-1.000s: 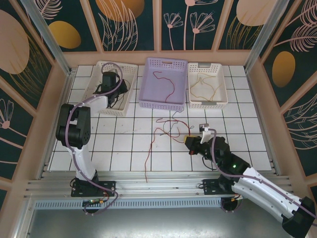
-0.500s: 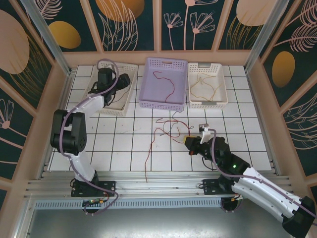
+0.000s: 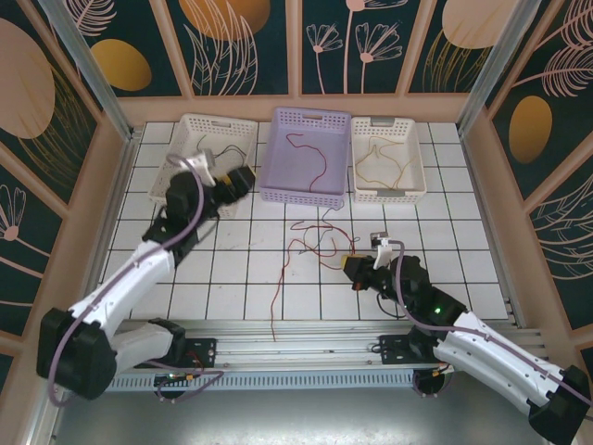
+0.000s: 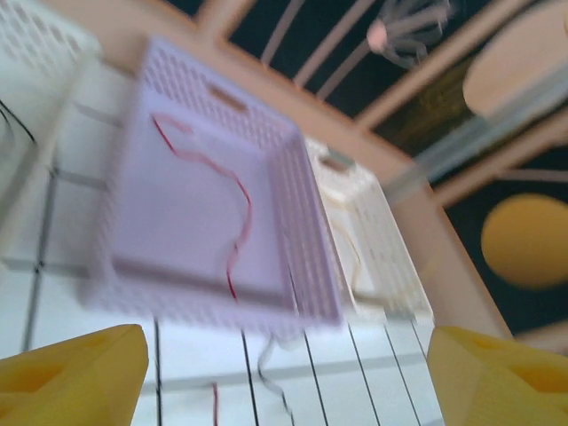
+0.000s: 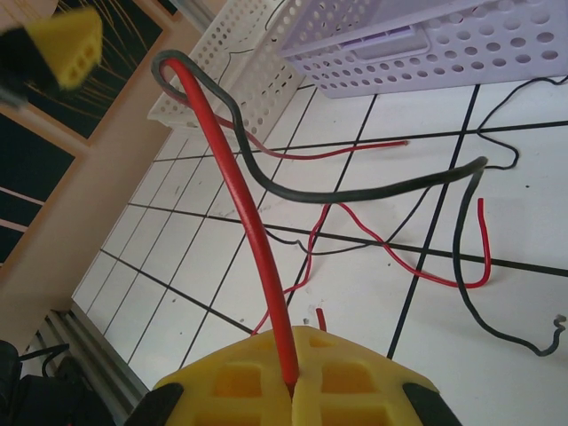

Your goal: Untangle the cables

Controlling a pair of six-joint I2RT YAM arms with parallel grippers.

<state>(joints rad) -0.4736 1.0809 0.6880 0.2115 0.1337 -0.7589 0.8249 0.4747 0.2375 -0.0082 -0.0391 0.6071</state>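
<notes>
Top view: thin red and black cables (image 3: 310,243) tangle on the white tiled bench (image 3: 232,287) before the lavender perforated basket (image 3: 306,197). Left wrist: left gripper (image 4: 284,373) gapes empty, facing that basket. Right wrist: right gripper (image 5: 291,383) clamps a red cable (image 5: 240,204); pulling may cinch the black one looped alongside.

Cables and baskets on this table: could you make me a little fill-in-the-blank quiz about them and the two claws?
1. The lone cable in the lavender basket is ____.
2. The thin cable in the right-hand white basket is ____.
3. The gripper shut on the loose red cable belongs to the ____ arm.
4. The left gripper has its jaws ____.

Missing words: red; yellow; right; open.
</notes>
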